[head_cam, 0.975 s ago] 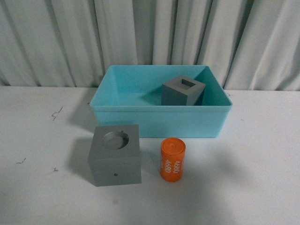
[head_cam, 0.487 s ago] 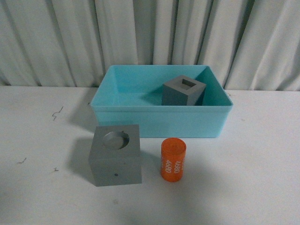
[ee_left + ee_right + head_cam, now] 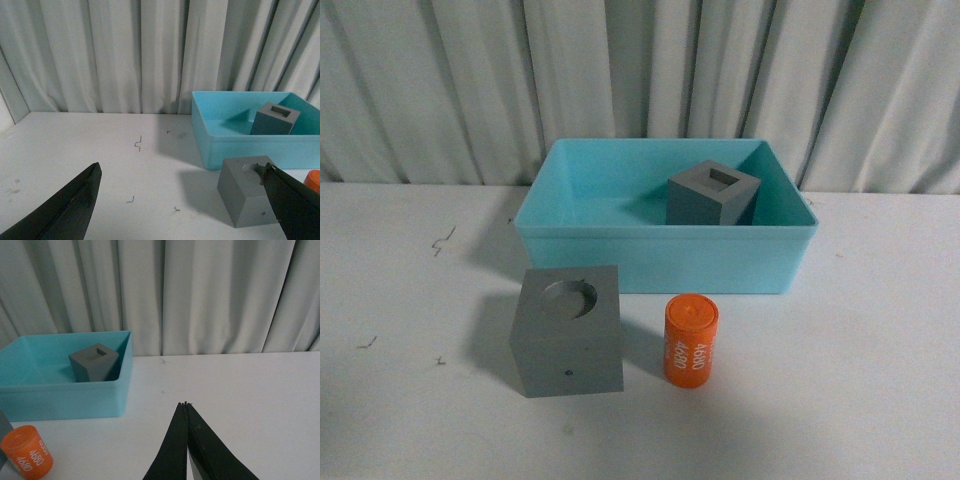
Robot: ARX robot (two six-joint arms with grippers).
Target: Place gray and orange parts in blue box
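Gray cube with the round recess (image 3: 568, 335) stands on the white table (image 3: 400, 420), leftmost of the parts and outside the box. Its recess faces up. It sits in front of the left half of the blue box (image 3: 660, 265), near the front wall but apart from it. A few small dark marks (image 3: 442, 240) show on the table further left.

The left gripper (image 3: 179, 167) shows in the left wrist view only. Its dark fingers (image 3: 70, 205) are spread wide with only table between them, grasping nothing. In that view one finger crosses in front of the cube's near corner; I cannot tell whether it touches.

Just right of the cube, with a narrow gap between, the orange cylinder (image 3: 691, 340) stands on end on the table. Its white "4680" print runs up its side. It too is outside the box, in front of the front wall and apart from it.

The box lies behind both parts, its long side across the table, before a pale pleated curtain (image 3: 420, 90). The second gray cube (image 3: 712, 195) rests inside it, in the right rear part, turned corner-forward, rectangular recess up.

Furthest right, the right gripper (image 3: 185, 404) hangs above bare table, well apart from the box. Its fingers are pressed together at the tips with nothing between them.
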